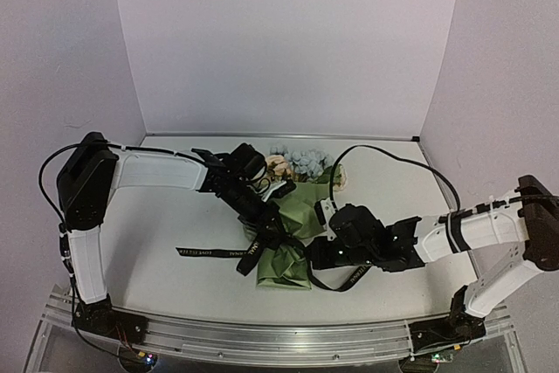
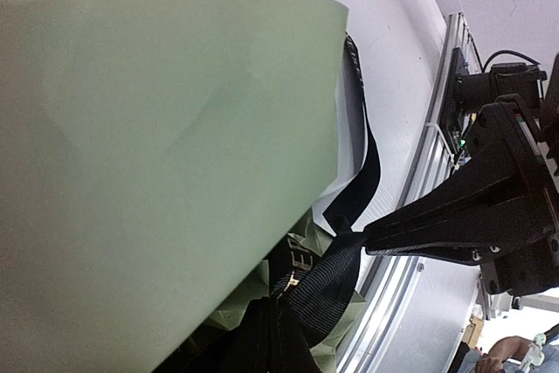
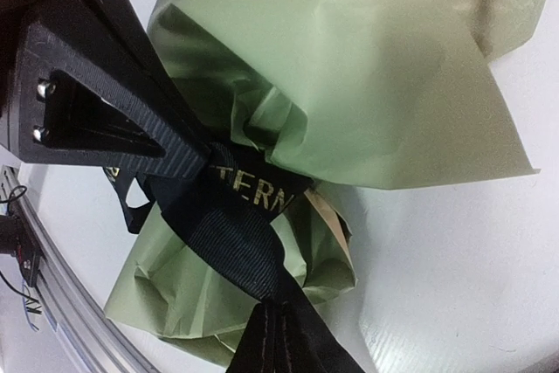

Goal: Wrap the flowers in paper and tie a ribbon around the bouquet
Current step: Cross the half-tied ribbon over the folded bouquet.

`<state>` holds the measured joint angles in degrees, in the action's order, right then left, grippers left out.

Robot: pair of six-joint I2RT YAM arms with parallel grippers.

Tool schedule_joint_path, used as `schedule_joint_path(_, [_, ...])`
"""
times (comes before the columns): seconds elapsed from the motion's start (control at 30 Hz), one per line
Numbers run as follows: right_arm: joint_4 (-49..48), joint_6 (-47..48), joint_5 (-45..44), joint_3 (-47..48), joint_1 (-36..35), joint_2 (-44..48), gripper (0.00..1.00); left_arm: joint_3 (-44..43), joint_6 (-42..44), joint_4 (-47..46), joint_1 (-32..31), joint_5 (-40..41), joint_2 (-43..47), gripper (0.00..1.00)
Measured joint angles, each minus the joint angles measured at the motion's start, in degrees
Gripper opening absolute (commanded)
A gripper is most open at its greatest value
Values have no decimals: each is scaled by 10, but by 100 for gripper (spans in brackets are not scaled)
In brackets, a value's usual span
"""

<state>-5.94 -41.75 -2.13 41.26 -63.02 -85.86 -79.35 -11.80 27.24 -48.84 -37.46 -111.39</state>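
A: Olive-green paper [image 2: 175, 172] crowds the left wrist lens, 1 smooth curved fold filling most of that view. Where is the ribbon [image 2: 336, 286]?
B: Just under that fold. It is black with pale letters and crosses the crumpled narrow part of the bouquet [image 1: 297, 211]. The right fingers [image 2: 384, 233] are pinched together on it, tips meeting where the band bunches.
A: And the left fingers [image 3: 194, 155]?
B: Clamped on the same ribbon. The right wrist view shows their tips closed on the band, tight against the paper and just beside the lettering. Below them the band runs toward the bottom edge of that view and narrows to a folded strand.
A: So 2 grips on 1 ribbon. Where does the bouquet lie?
B: On its side in the middle of the bench [image 1: 175, 216], between the 2 arms. The flowers [image 1: 293, 163], cream and pale blue, stick out at the far end, and the crumpled stem end points toward the metal rail [image 1: 262, 334] at the near edge.
A: Any loose ribbon?
B: 1 tail lies flat on the bench, left of the bouquet. A loop curls on the bench just beneath the right fingers.
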Motion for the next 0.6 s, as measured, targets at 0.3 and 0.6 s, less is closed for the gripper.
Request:
schedule_joint_path(0.3, [21, 19, 0, -4, -2, 4, 0, 0, -7, -8, -1, 2, 0, 0])
schedule_joint_path(0.6, [29, 34, 3, -3, -7, 4, 0, 0, -16, -8, -3, 8, 0, 0])
